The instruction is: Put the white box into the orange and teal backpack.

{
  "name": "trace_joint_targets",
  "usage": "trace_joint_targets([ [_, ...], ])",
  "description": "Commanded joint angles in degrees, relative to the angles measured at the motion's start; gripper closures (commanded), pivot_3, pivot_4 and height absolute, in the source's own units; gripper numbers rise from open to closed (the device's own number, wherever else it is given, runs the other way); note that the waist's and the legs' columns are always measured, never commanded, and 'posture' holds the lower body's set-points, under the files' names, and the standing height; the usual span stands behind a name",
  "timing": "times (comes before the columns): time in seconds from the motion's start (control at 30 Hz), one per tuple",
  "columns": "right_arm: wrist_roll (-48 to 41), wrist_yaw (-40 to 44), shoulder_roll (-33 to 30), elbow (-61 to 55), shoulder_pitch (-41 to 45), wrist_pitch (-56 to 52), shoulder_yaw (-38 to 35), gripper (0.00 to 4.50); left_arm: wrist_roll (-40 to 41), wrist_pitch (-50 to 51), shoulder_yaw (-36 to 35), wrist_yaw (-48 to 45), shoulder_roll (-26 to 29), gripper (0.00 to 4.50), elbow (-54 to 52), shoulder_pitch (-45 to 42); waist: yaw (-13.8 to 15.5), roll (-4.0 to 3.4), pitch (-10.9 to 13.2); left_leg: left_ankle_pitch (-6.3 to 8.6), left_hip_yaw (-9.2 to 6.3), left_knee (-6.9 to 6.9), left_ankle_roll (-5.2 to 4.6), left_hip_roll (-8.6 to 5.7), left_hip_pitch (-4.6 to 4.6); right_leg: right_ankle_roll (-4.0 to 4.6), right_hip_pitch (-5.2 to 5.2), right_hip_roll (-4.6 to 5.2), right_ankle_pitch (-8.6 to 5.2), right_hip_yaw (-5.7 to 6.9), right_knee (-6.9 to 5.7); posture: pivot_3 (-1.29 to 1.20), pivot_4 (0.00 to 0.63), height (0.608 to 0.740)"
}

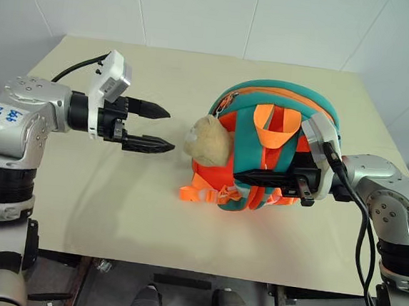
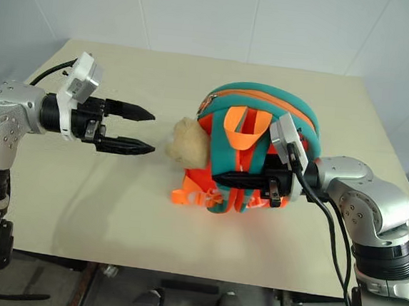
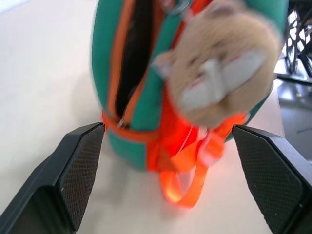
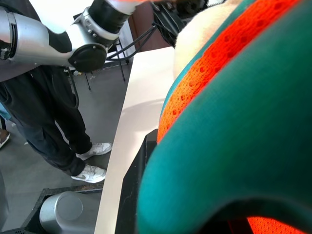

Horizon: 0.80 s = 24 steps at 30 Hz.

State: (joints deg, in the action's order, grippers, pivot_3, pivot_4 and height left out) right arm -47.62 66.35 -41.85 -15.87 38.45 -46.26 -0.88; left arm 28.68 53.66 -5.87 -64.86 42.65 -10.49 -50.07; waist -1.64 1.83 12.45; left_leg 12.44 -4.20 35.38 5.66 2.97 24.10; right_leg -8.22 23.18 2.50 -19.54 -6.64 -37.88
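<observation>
The orange and teal backpack (image 1: 280, 102) stands on the beige table (image 1: 113, 209), with its beige plush (image 1: 207, 140) hanging on the side toward my left arm. In the left wrist view its zip (image 3: 134, 53) gapes open onto a dark inside. My left gripper (image 1: 169, 130) hovers open and empty a short way left of the plush, pointing at it. My right gripper (image 1: 242, 175) lies across the backpack's front, shut on a teal strap (image 4: 234, 146). The white box is out of view.
A white wall runs close behind the table's far edge. In the right wrist view a person in dark trousers and white shoes (image 4: 53, 122) stands on the grey floor beside the table. Bare tabletop stretches left of and in front of the backpack.
</observation>
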Motion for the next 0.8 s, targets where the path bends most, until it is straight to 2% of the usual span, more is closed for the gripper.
trace_joint_targets([
  [0.03, 0.01, 0.57, 0.28, -0.53, 1.25, 1.19, -0.23, 4.5, 2.4, 4.59, -0.75, 9.98, -4.71, 0.04, -7.0, 0.93, -0.01, 0.0, 0.0, 0.0, -0.01, 0.04, 0.0, 0.0, -0.01, -0.04, -0.05, 0.0, 0.03, 0.0, 0.03, 0.0, 0.15, 0.74],
  [0.13, 0.21, 0.59, 0.53, -0.36, 1.56, 1.25, -0.06, 4.5, 3.81, 4.93, -1.53, 14.81, -9.05, 0.04, -8.66, 1.74, -0.17, 0.0, 0.0, 0.01, -0.01, 0.19, -0.01, 0.0, -0.01, -0.07, -0.11, -0.01, 0.1, -0.02, 0.04, 0.0, 0.15, 0.74],
  [0.17, 0.34, 0.67, 0.64, -0.26, 1.68, 1.35, 0.02, 4.5, 2.47, 4.9, 0.27, 16.93, -10.02, 0.04, -8.75, 2.13, -0.23, 0.0, 0.0, 0.0, -0.01, 0.2, -0.01, 0.0, -0.03, -0.07, -0.13, -0.01, 0.11, -0.03, 0.04, 0.0, 0.15, 0.74],
  [0.27, 0.64, 0.62, 1.06, -0.21, 1.91, 1.54, 0.07, 4.5, -0.54, 1.1, 4.6, 18.86, -10.36, 0.04, -9.46, 3.37, -0.22, 0.0, 0.0, 0.0, -0.01, 0.19, -0.01, -0.01, -0.09, -0.07, -0.17, -0.02, 0.12, -0.04, 0.05, 0.0, 0.15, 0.74],
  [0.3, 0.7, 0.63, 1.13, -0.2, 1.89, 1.55, 0.02, 4.5, -0.56, 1.82, 4.44, 20.45, -10.54, 0.21, -9.7, 3.35, -0.16, 0.0, 0.0, 0.0, -0.01, 0.19, -0.01, -0.01, -0.09, -0.07, -0.18, -0.01, 0.12, -0.04, 0.05, 0.0, 0.15, 0.74],
  [0.37, 0.69, 0.63, 1.17, -0.4, 1.68, 1.49, -0.12, 4.5, 1.04, 3.69, 3.25, 22.48, -11.31, 0.61, -10.29, 3.06, -0.08, 0.0, 0.0, 0.0, -0.01, 0.19, -0.01, -0.01, -0.07, -0.07, -0.18, -0.01, 0.12, -0.04, 0.07, 0.0, 0.15, 0.74],
  [0.43, 0.63, 0.64, 1.16, -0.52, 1.56, 1.45, -0.21, 4.5, 2.3, 3.98, 2.61, 23.2, -11.8, 1.21, -10.62, 2.93, -0.06, 0.0, 0.0, 0.01, -0.01, 0.19, -0.02, -0.02, -0.07, -0.08, -0.2, -0.01, 0.13, -0.04, 0.11, 0.0, 0.15, 0.74],
  [0.73, 0.23, 0.24, 1.23, -1.17, 0.56, 1.45, -0.89, 4.5, 9.59, 12.93, -0.74, 22.48, -6.47, 3.86, -10.5, 1.35, -0.1, 0.0, 0.0, 0.02, 0.0, 0.14, -0.03, -0.02, -0.07, -0.08, -0.2, -0.01, 0.13, -0.03, 0.18, 0.0, 0.15, 0.74],
  [0.8, 0.16, 0.29, 1.21, -1.18, 0.32, 1.6, -1.1, 4.5, 11.5, 14.78, -2.17, 21.98, -4.84, 4.23, -10.17, 0.74, -0.16, 0.0, 0.0, 0.02, -0.01, 0.14, -0.03, -0.02, -0.07, -0.08, -0.21, -0.01, 0.13, -0.03, 0.18, 0.0, 0.15, 0.74],
])
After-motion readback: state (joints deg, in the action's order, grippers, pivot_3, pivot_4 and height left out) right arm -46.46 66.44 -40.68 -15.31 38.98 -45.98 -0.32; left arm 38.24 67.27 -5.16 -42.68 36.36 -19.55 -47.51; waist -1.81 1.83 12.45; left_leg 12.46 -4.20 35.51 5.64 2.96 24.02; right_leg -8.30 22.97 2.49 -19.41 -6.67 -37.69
